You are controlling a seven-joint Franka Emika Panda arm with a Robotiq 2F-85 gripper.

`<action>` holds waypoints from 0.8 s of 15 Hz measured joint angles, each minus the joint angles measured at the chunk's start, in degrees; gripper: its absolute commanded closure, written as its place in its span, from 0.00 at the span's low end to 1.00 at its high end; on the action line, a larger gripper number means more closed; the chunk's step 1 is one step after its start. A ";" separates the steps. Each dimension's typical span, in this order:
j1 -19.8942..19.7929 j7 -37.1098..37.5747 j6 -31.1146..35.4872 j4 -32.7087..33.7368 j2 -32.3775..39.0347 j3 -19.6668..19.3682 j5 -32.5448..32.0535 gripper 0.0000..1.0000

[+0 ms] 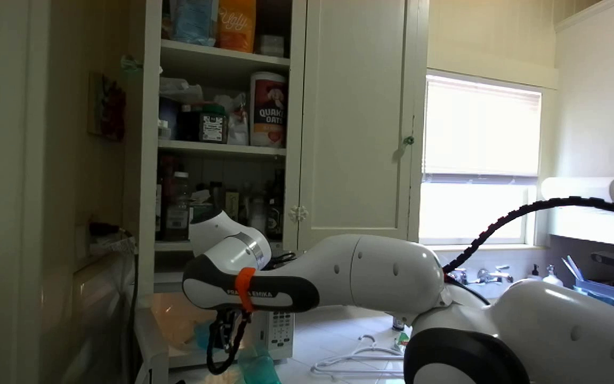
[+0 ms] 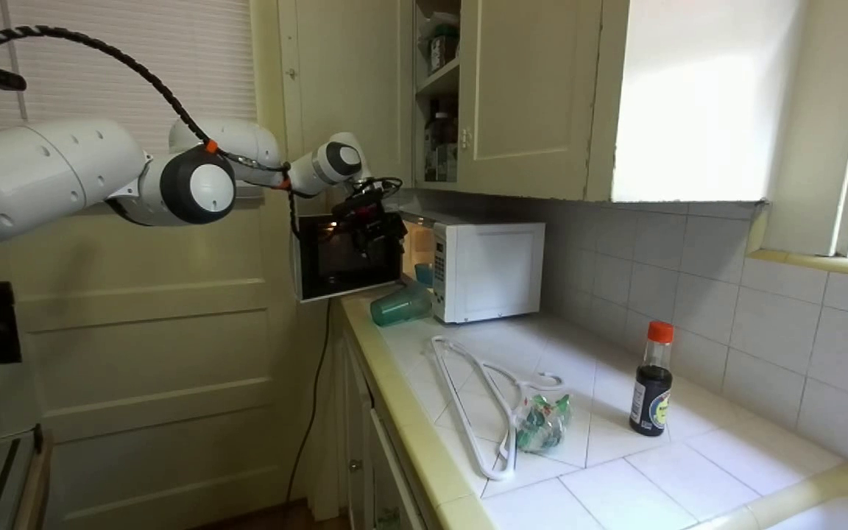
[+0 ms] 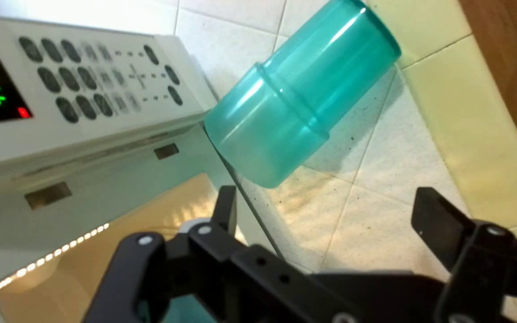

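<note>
Just outside the open microwave (image 2: 490,272), on the tiled surface (image 3: 397,170): 1 teal tumbler (image 3: 301,89), on its side. Pincer (image 3: 326,200) near the microwave's opening, 2 fingers (image 3: 435,220) spread wide, nothing held. Reads as pre-grasp; next move likely calls for aligning over the tumbler, then lowering. Hard to make out: blue object (image 2: 424,274) inside, partly hidden; tumbler (image 1: 260,370) cut off in an exterior view; tumbler–microwave contact, can't tell.

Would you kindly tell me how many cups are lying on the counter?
1: the cup rests on its side by the microwave. Any behind the microwave would be hidden.
</note>
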 measured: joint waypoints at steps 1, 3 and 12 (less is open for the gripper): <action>0.07 3.11 -0.47 0.01 0.00 -0.06 0.00 0.00; 0.15 6.34 -0.47 0.05 0.00 -0.16 0.00 0.00; -1.58 19.21 1.81 0.22 -0.25 0.15 3.04 0.00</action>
